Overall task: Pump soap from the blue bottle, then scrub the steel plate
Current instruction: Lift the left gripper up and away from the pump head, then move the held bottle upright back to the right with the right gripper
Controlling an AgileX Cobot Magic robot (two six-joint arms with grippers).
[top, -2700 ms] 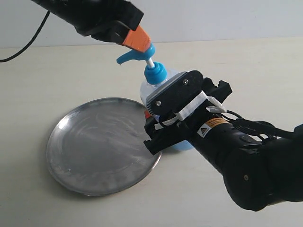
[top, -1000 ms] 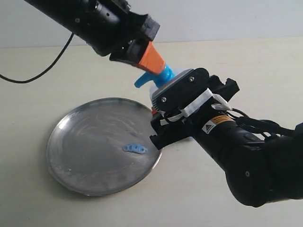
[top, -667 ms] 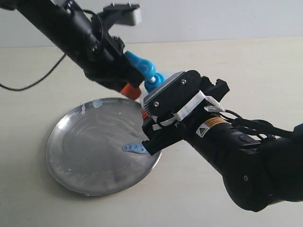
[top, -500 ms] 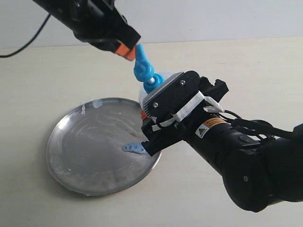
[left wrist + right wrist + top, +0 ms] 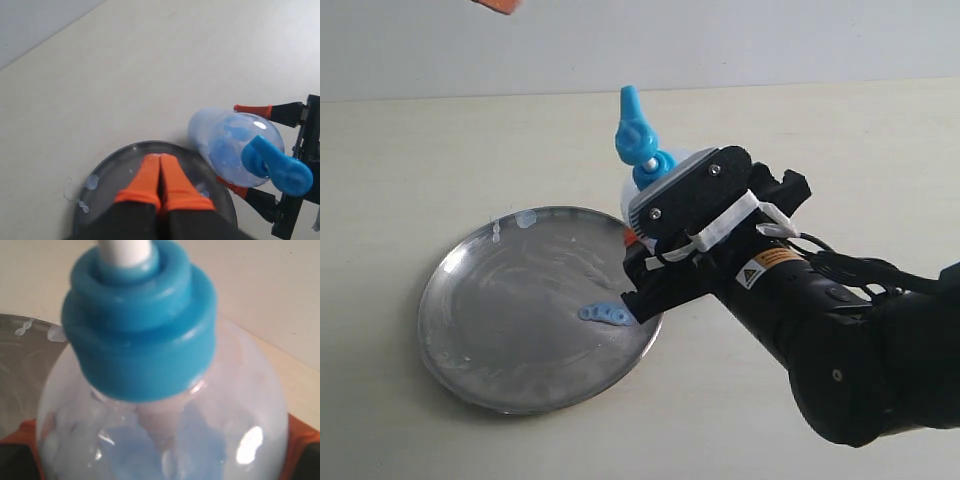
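On the steel plate (image 5: pixel 490 330), the exterior view shows soap (image 5: pixel 605 314). The left gripper (image 5: pixel 160 162) jaws pinch together, empty; right gripper (image 5: pixel 244 148) jaws hug the half-hidden blue bottle (image 5: pixel 140 340).

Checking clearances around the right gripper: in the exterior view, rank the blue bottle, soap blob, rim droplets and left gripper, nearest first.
From the right gripper:
1. blue bottle, in its jaws.
2. soap, on the steel plate, just beside it.
3. droplets, at the plate's far rim.
4. left gripper, at the picture's top edge.
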